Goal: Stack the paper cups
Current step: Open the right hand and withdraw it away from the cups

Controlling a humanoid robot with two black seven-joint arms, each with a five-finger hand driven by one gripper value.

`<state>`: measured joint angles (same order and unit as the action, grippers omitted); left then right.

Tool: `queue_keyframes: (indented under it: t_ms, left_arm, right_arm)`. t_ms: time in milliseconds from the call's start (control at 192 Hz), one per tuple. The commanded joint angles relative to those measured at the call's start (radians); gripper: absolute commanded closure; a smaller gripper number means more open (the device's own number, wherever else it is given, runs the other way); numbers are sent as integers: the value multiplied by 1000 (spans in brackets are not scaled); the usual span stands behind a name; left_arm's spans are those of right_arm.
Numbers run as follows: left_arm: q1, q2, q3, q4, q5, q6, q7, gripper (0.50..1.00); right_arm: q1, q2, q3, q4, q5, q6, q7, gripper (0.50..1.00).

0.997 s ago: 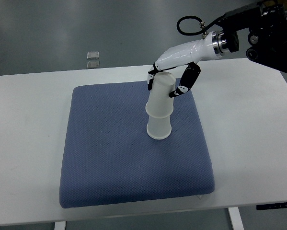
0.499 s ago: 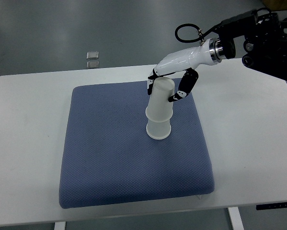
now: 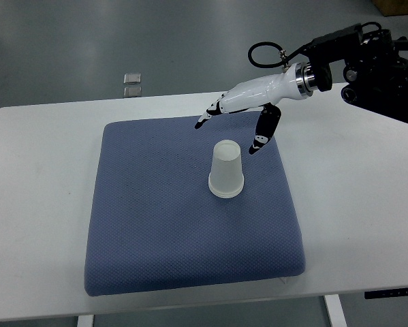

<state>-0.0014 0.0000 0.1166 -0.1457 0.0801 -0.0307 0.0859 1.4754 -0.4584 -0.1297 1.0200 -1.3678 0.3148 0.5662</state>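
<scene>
Since the cups are seen mouth-down as one nested stack near the middle of the blue pad, the stacking itself is judged to be done. Only a single cup outline can be made out from above, so the number of cups in the stack cannot be told. The stack stands upright and untilted, with its rim flat on the pad; the soft, textured surface is probably there to keep light paper from sliding.

The right hand is held above and just beyond the stack, on its far right side, touching nothing. Its fingers are spread apart and point down-left, with the thumb hanging toward the cup top; nothing is held. This posture is read as a release pose.

The pad lies on a white worktop. The left arm is not seen.
</scene>
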Motion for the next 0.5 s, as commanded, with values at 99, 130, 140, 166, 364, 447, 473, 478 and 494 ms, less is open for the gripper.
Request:
queue_keyframes:
  t_ms: [99,130,140,166,364,447,473,478,494]
  left_arm:
    - [0,0,0,0,0,0,0,500]
    - [0,0,0,0,0,0,0,500]
    - [0,0,0,0,0,0,0,500]
    - [0,0,0,0,1,0,0,500]
    - [0,0,0,0,1,0,0,500]
    - [0,0,0,0,0,0,0,500]
    - [0,0,0,0,1,0,0,500]
    - [0,0,0,0,0,0,0,500]
    - [0,0,0,0,1,0,0,500]
  right_arm:
    - [-76,-3,104,-96,150,-100,0,576]
    - [-102,3,111,-124,199,-109,0,576]
    - [-109,7,114,-132,216,-112,0,576]
    - [-122,14,119,-150,251,-114,0,579]
    - [-244,76,125,-247,651,-115,-77,579]
    - [-290,124,140,-273,840,-123,-189,581]
    - [-307,132,151,-281,891,-129,-212,579]
    - [-316,136,157,-284,917,-132,-221,579]
    - [-323,141,165,-290,940,-135,-232,579]
